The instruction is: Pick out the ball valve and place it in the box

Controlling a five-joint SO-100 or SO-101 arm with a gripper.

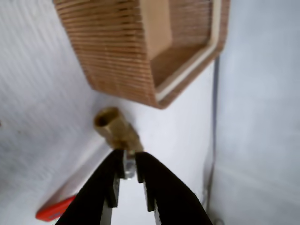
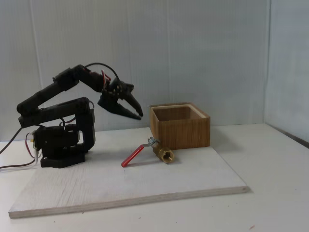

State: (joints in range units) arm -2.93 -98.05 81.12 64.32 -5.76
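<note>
The ball valve (image 2: 162, 154) lies on the pale board just in front of the box, its brass body open-ended toward the camera and its red lever (image 2: 133, 157) pointing left. In the wrist view the brass body (image 1: 115, 127) shows just past my fingertips, with the red lever (image 1: 55, 209) at the lower left. The wooden box (image 2: 179, 130) stands open-topped behind the valve, and its corner (image 1: 117, 51) fills the top of the wrist view. My gripper (image 2: 139, 116) hangs in the air above and left of the valve, touching nothing. Its black fingers (image 1: 159, 187) are drawn together to a thin slit, holding nothing.
The arm's black base (image 2: 63, 145) sits on the left end of the pale wooden board (image 2: 125, 188). Cables (image 2: 14, 154) trail off to the left. A white wall stands close behind the box. A thin dark seam (image 1: 214, 122) runs between the table and the wall in the wrist view.
</note>
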